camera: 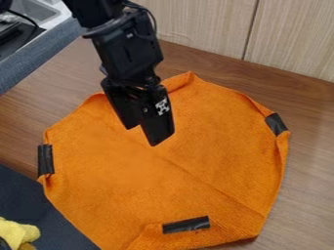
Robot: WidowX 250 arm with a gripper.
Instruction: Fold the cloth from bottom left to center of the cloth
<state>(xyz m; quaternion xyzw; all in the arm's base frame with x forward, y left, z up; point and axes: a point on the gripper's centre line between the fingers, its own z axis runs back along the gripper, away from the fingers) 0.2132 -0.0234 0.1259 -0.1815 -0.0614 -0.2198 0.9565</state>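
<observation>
The black gripper (143, 135) hangs from the top of the camera view over the upper middle of the orange cloth (196, 171), hiding part of its top left edge. Whether it touches the cloth is unclear. Spread over the table, the cloth has a rough many-sided outline, with a diagonal crease from its middle toward the lower right. Its bottom left edge runs down over a dark blue surface. Black tape strips sit at the left edge (45, 159), the right edge (276, 124) and near the bottom (186, 225). Some margins look turned over, including the right one.
Brown wooden table (313, 171) surrounds much of the cloth. A light wood panel (202, 24) stands behind. At the upper left are a grey padded edge (32, 58) and a metal sink (34, 10). A yellow object (16, 233) lies at the lower left on the dark blue surface (39, 200).
</observation>
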